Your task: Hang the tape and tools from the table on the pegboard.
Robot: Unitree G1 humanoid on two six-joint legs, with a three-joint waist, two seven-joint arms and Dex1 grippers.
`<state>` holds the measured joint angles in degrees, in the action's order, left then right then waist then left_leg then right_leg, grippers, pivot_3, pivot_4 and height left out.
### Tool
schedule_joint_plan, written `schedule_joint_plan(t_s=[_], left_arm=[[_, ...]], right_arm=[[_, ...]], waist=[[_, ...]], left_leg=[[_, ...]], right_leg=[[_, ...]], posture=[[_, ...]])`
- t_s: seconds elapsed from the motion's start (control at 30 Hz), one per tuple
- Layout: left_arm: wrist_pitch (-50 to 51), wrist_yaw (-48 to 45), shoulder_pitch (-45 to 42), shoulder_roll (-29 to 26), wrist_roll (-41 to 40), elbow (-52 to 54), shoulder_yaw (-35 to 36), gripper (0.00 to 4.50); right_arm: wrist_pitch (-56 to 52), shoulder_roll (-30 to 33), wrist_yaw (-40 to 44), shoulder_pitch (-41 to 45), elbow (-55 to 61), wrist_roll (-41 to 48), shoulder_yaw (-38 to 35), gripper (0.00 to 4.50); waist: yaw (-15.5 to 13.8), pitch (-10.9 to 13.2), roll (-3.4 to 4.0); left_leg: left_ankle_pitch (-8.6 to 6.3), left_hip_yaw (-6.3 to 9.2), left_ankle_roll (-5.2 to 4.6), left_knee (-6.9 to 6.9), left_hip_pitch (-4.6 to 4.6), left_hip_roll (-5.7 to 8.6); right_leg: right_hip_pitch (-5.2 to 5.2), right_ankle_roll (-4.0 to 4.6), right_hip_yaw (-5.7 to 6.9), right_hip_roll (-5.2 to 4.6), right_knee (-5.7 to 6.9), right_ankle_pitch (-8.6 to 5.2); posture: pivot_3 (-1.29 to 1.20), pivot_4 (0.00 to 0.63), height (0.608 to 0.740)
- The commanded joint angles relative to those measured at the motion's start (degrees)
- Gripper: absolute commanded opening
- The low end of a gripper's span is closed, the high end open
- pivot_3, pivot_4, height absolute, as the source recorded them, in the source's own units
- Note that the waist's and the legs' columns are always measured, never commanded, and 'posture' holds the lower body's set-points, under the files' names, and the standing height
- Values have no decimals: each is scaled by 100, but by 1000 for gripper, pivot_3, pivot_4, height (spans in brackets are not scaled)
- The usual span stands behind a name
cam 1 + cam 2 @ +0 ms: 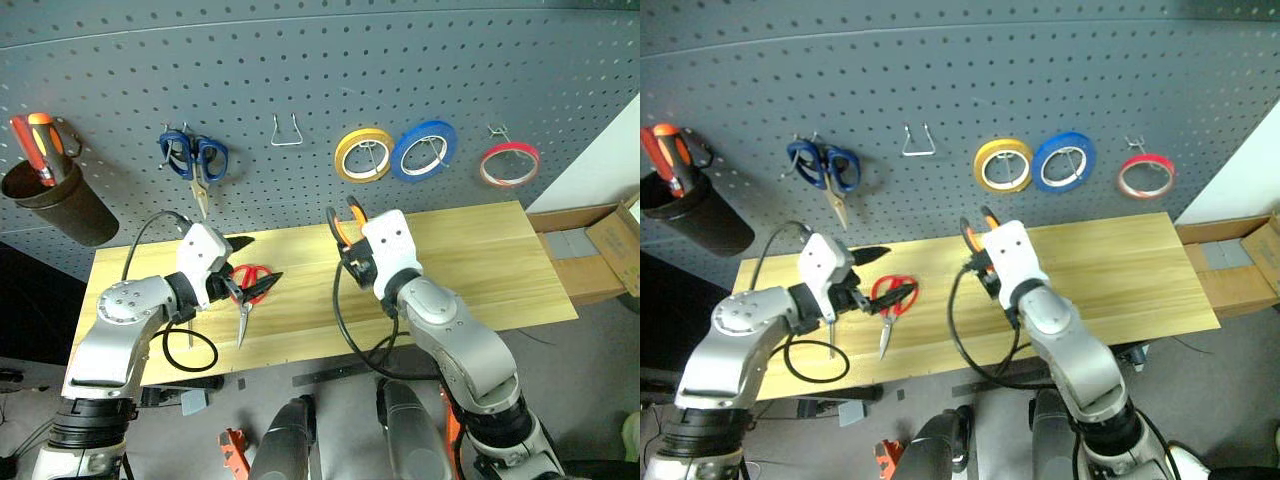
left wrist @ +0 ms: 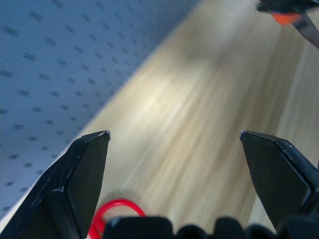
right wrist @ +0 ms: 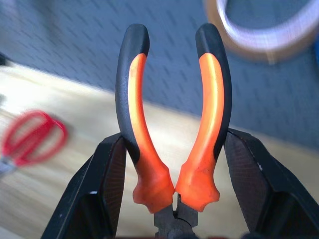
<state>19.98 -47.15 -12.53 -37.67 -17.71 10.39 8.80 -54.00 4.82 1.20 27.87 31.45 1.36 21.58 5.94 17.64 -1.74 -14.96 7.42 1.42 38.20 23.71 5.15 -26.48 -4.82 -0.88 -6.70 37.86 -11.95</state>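
The right hand (image 3: pixel 174 164) pinches the needle-nose pliers (image 3: pixel 172 119) by the lower part of the orange-and-black handles, one finger pressed against each side, so the two grips stand up free beyond the fingers. I'd say it holds them that way so the open span between the handles can drop over a hook. It carries them above the middle of the tabletop (image 1: pixel 470 260), facing the pegboard (image 1: pixel 320 80).

On the board, an empty wire hook (image 1: pixel 287 133) sits at about 11 o'clock from the pliers, between the hung blue-handled scissors (image 1: pixel 194 160) and the yellow tape roll (image 1: pixel 363 155); it looks like the likely target. The blue roll (image 1: pixel 425 150) and the thin red tape ring (image 1: pixel 509 164) already hang further toward 2 o'clock.

The left hand (image 2: pixel 174 164) is spread wide and pinches nothing. The red-handled scissors (image 1: pixel 248 290) lie flat on the tabletop just beneath its fingertips, blades pointing toward 6 o'clock, so I judge they are next. Red and orange screwdrivers (image 1: pixel 35 145) stand in a dark cup (image 1: pixel 60 205) at the board's far 9 o'clock side.
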Motion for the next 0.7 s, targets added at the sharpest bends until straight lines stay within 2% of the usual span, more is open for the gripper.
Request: schedule_joint_plan(t_s=[0.03,0.2,0.4,0.53,0.7], left_arm=[[52,316,49,103,-319,268,530,4500],[65,510,362,261,-699,543,954,4500],[304,530,617,299,-1388,898,1322,4500],[357,591,651,275,-1504,980,1316,4500],[412,716,569,302,-1628,1137,1240,4500]], right_arm=[[575,-127,121,698,-102,-110,-161,2494],[1507,-336,402,1433,-1007,-28,-374,2494],[2312,-966,616,2257,-2225,275,-754,2494],[2863,-1297,701,2928,-3133,380,-1021,2494],[4089,-1526,717,3957,-4599,434,-1407,2494]], waist=[[-20,-23,-16],[-102,-116,-42],[-145,-179,-57],[-159,-235,-62],[-212,-337,-67]], left_leg=[[4,0,3,0,-1,-1],[26,-5,40,-10,-9,-30],[25,-18,51,-14,-8,-74],[29,-22,57,-14,-12,-78],[31,-21,62,-17,-18,-79]], right_leg=[[0,3,1,1,0,5],[2,12,6,24,-10,12],[3,28,6,59,-29,22],[1,35,3,64,-23,26],[3,38,3,69,-23,28]], posture=[[-58,234,740],[-8,207,740],[19,181,740],[39,160,740],[65,151,740]])
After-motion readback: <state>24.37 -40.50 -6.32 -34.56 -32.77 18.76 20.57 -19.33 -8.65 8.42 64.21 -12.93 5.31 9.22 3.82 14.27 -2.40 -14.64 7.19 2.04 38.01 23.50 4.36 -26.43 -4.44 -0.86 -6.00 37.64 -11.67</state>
